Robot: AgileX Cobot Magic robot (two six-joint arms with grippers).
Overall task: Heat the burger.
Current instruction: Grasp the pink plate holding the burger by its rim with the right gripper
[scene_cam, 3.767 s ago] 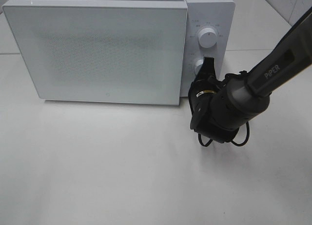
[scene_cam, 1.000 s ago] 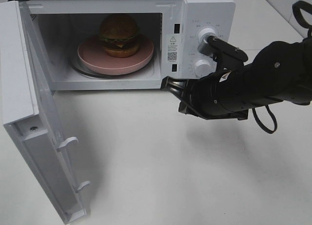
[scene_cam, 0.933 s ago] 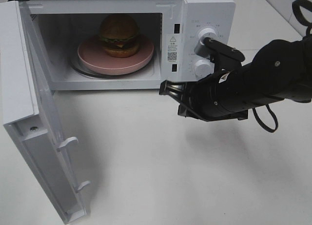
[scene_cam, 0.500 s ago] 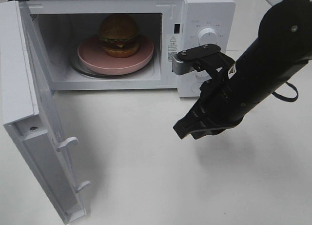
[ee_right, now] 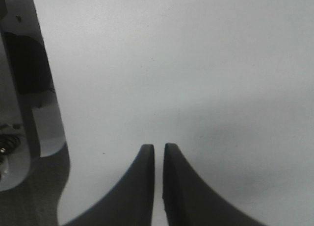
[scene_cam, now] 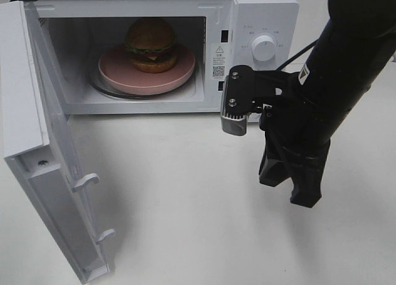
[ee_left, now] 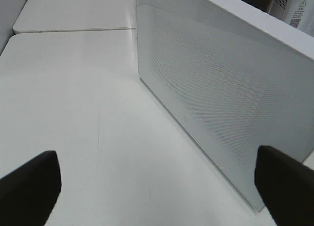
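1. Exterior high view: The microwave [scene_cam: 260, 13] fills the top of the frame. Its door [scene_cam: 37, 143] is swung wide open down the left side. The burger [scene_cam: 151, 42] sits on a pink plate [scene_cam: 120, 75] inside the cavity, upper left of centre. Two white knobs are on the panel; the upper knob [scene_cam: 264, 48] shows plainly and the arm hides most of the lower one. The black right arm [scene_cam: 346, 68] comes down from the upper right. Its gripper [scene_cam: 296, 187] points down at the white table [scene_cam: 185, 235], right of centre and well clear of the cavity. From here I cannot tell how the fingers stand. A silver camera block [scene_cam: 236, 109] juts out from the wrist.

2. Left wrist view: The left gripper [ee_left: 158, 187] is spread wide, one dark fingertip [ee_left: 29, 187] far from the other. Ahead is the door's dotted outer face [ee_left: 221, 88], standing on edge above the table [ee_left: 73, 113].

3. Right wrist view: The right gripper [ee_right: 157, 150] is drawn together, with only a thin slit between its dark fingers [ee_right: 142, 187]. Bare table [ee_right: 221, 64] lies beneath. A dark and grey shape [ee_right: 29, 88] at one edge I cannot make out.
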